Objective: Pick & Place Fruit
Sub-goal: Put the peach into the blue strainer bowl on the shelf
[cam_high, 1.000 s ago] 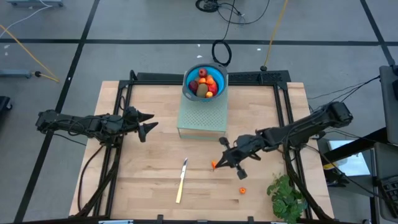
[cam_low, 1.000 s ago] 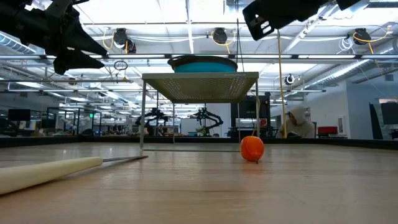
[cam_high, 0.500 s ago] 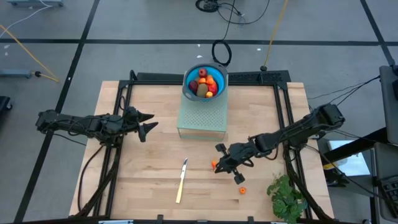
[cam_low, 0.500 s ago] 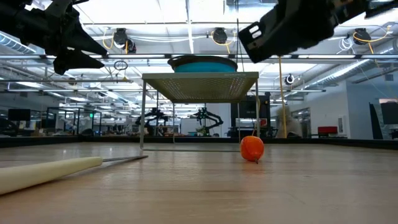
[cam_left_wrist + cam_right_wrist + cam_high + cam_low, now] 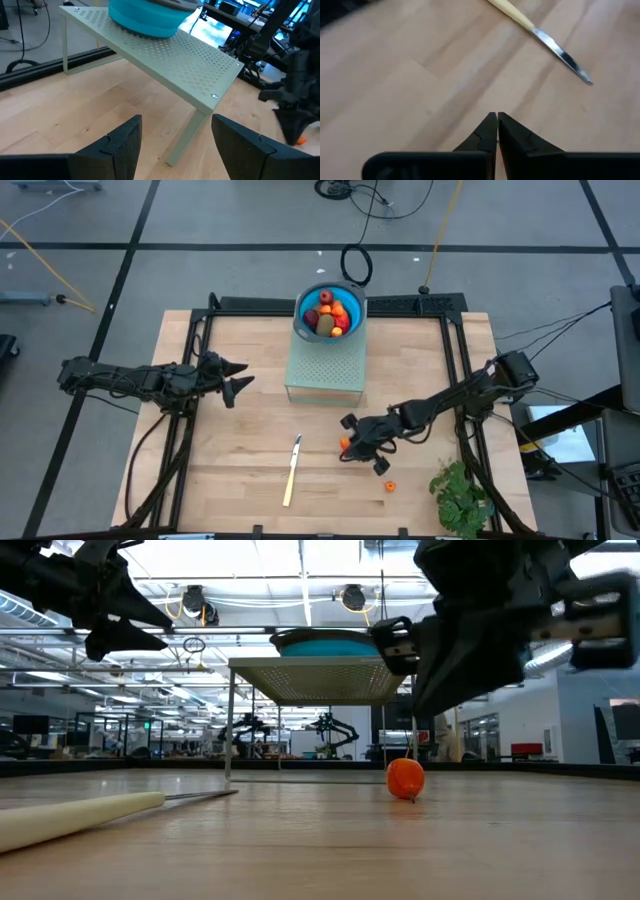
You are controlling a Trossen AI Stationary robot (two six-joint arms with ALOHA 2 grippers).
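A small orange fruit bit (image 5: 343,444) rests on the wooden table; the low view shows it as an orange ball (image 5: 405,778) sitting free. My right gripper (image 5: 496,124) is shut and hovers just above and to the right of it (image 5: 352,448). A second orange bit (image 5: 390,486) lies nearer the table's near edge. More fruit (image 5: 331,313) fills the teal bowl (image 5: 302,322) on the pale green perforated rack (image 5: 325,370). My left gripper (image 5: 175,145) is open, in the air to the left of the rack (image 5: 238,378).
A pale-handled knife (image 5: 292,470) lies left of the orange bit, with its blade (image 5: 562,56) in the right wrist view. A leafy green bunch (image 5: 460,495) sits at the near right corner. The rack stands on thin legs (image 5: 229,725) at the table's far middle.
My right gripper has moved down, closing in on the orange bit. In the low view it has dropped from the picture's top until it looms over the ball. The orange bit has not moved.
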